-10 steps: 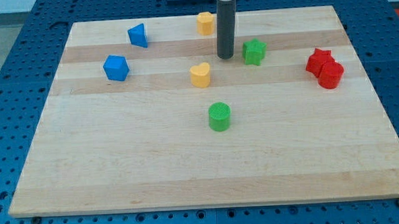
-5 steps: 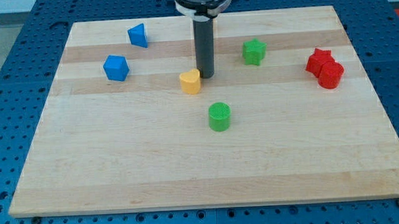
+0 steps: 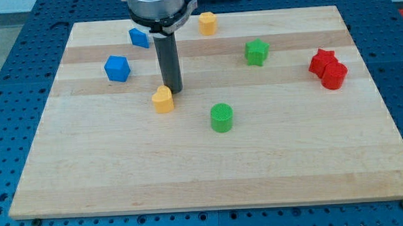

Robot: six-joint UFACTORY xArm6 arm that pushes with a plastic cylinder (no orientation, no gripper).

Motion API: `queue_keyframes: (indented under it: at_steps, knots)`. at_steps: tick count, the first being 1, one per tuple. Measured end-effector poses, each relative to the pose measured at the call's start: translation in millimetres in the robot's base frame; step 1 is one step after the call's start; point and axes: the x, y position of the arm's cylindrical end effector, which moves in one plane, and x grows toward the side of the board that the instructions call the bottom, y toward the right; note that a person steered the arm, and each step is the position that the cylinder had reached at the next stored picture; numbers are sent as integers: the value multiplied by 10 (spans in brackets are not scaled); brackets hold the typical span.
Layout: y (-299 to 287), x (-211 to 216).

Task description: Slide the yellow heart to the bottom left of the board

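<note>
Wooden board (image 3: 211,167) lies on a blue perforated table (image 3: 22,59). Nearest, right of centre, stands the green cylinder (image 3: 221,117). A little farther and to the view's left is the yellow heart (image 3: 163,100), left of the board's middle. My tip (image 3: 172,92) touches its upper right side; it is a plain rod, with nothing to open or close. Farther away are the blue cube (image 3: 117,68), green star (image 3: 256,53), and red star (image 3: 321,60) touching the red cylinder (image 3: 334,75). At the far edge are another blue block (image 3: 139,38) and a yellow block (image 3: 207,23).
</note>
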Motion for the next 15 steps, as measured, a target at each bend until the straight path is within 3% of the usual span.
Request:
queue_keyframes:
  at_steps: [5, 10, 15]
  knots:
    - [-208, 815]
    - [-947, 1077]
    - [-1258, 1472]
